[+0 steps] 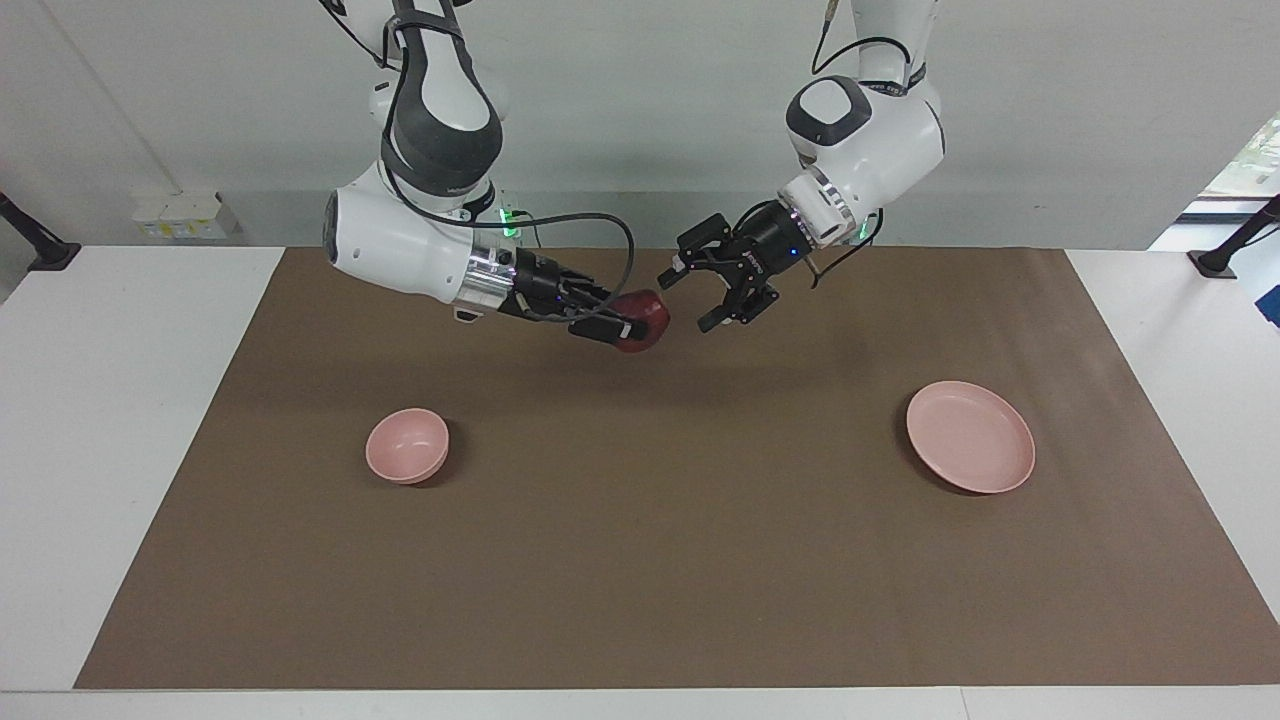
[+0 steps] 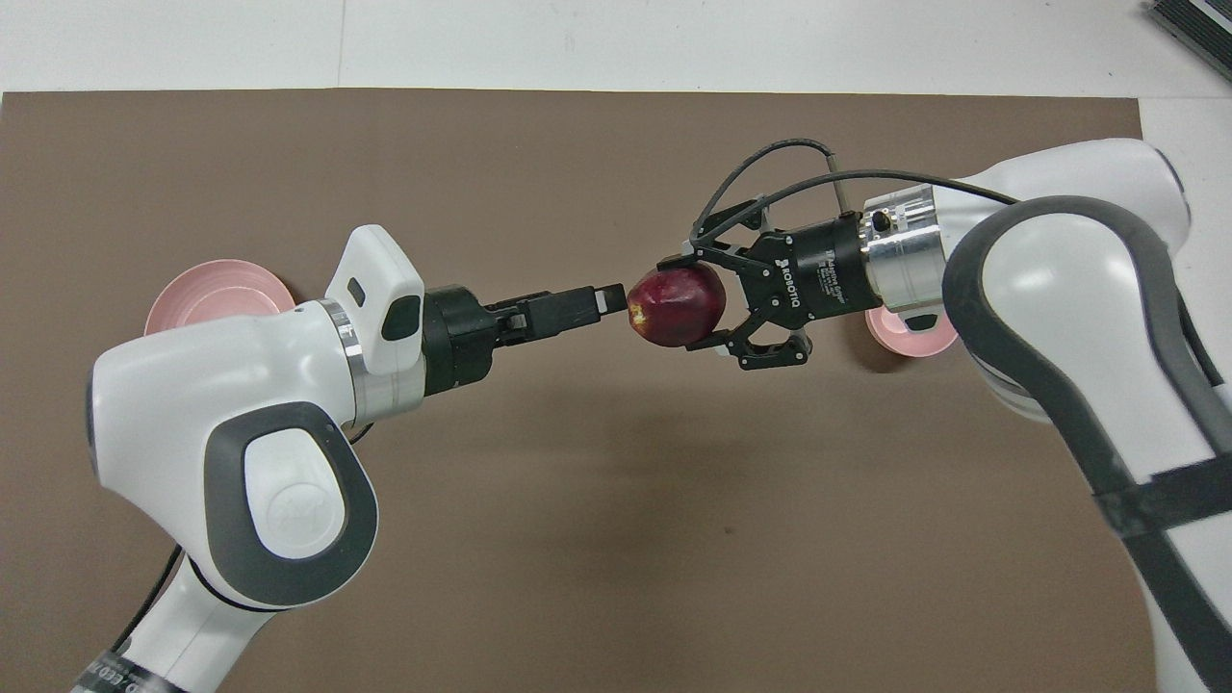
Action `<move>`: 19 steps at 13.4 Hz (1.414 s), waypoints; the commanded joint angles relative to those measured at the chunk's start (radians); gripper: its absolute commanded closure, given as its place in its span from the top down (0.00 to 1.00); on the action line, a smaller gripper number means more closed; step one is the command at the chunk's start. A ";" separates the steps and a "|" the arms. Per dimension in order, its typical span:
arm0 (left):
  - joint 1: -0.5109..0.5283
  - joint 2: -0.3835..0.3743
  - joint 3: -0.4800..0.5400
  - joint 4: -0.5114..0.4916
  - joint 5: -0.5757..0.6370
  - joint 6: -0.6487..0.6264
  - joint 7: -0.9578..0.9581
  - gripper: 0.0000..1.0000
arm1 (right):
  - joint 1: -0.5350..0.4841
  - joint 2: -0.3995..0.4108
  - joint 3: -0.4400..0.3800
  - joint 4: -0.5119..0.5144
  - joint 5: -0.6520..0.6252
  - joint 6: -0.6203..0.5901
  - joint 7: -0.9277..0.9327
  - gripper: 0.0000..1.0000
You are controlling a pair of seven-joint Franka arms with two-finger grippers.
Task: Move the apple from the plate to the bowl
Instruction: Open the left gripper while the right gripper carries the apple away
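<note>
The dark red apple [image 1: 648, 312] is up in the air over the middle of the brown mat, held in my right gripper [image 1: 632, 320], which is shut on it. The overhead view shows the apple [image 2: 677, 305] between the right gripper's [image 2: 685, 302] fingers. My left gripper [image 1: 695, 298] is open and empty, also in the air, its tips just beside the apple; it shows edge-on in the overhead view [image 2: 602, 302]. The flat pink plate [image 1: 970, 436] lies empty toward the left arm's end. The small deep pink bowl [image 1: 407, 445] stands empty toward the right arm's end.
The brown mat [image 1: 640, 560] covers most of the white table. In the overhead view the left arm hides part of the plate [image 2: 217, 289] and the right arm hides most of the bowl [image 2: 910, 335].
</note>
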 commanded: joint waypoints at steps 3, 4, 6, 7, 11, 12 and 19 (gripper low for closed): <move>0.055 -0.010 0.001 -0.019 0.127 -0.014 -0.015 1.00 | -0.069 0.006 0.005 -0.001 -0.289 -0.008 -0.216 0.00; 0.083 -0.009 0.001 -0.019 0.156 -0.035 -0.022 1.00 | -0.084 0.009 0.005 -0.002 -0.349 0.000 -0.262 0.00; 0.097 -0.004 0.001 -0.016 0.290 -0.069 -0.090 1.00 | -0.107 0.018 0.005 -0.002 -0.474 0.031 -0.351 0.00; 0.097 -0.003 0.001 -0.015 0.393 -0.080 -0.145 1.00 | -0.106 0.019 0.005 -0.004 -0.558 0.058 -0.397 0.00; 0.147 0.005 0.002 -0.004 0.774 -0.184 -0.325 1.00 | -0.132 0.025 0.005 -0.024 -0.795 0.114 -0.573 0.00; 0.169 0.003 0.002 -0.004 0.828 -0.221 -0.325 1.00 | -0.147 0.030 0.005 -0.048 -0.814 0.139 -0.619 0.00; 0.296 0.026 0.001 0.063 1.135 -0.423 -0.319 1.00 | -0.208 0.051 0.005 -0.114 -0.878 0.190 -0.764 0.00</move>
